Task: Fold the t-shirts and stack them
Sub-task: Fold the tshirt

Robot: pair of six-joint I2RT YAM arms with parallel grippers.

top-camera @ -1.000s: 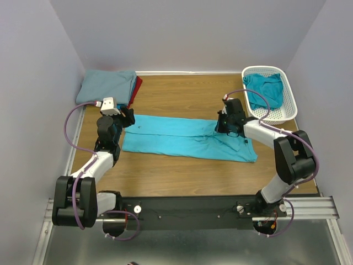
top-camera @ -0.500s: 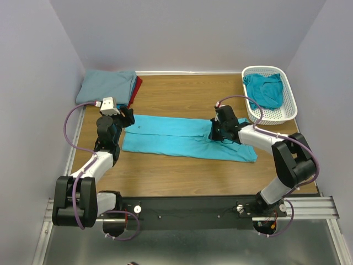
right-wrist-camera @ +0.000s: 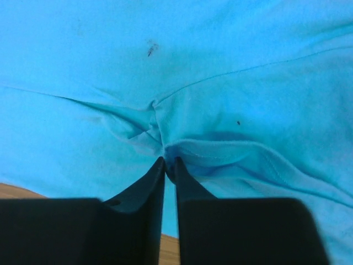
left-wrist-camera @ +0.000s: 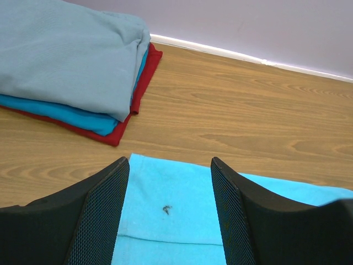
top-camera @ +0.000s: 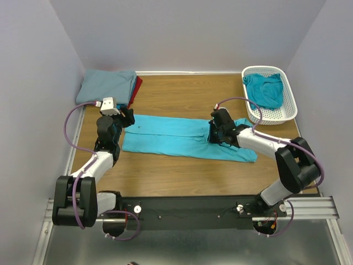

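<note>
A bright turquoise t-shirt [top-camera: 176, 141] lies as a long folded strip across the middle of the table. My right gripper [top-camera: 214, 135] is shut on a pinch of its cloth [right-wrist-camera: 171, 144] near the strip's right part, low at the table. My left gripper [top-camera: 128, 118] is open and empty just above the strip's left end [left-wrist-camera: 165, 199]. A stack of folded t-shirts [top-camera: 110, 85], grey-blue on top with blue and red under it, sits at the back left, also in the left wrist view [left-wrist-camera: 66, 61]. A deeper teal t-shirt [top-camera: 266, 91] lies in the basket.
The white lattice basket [top-camera: 289, 107] stands at the back right by the wall. Grey walls close the table on the left, back and right. Bare wood shows between the stack and the basket and in front of the strip.
My right gripper has moved toward the front of the table and slightly left, over the turquoise strip. The left arm has not moved.
</note>
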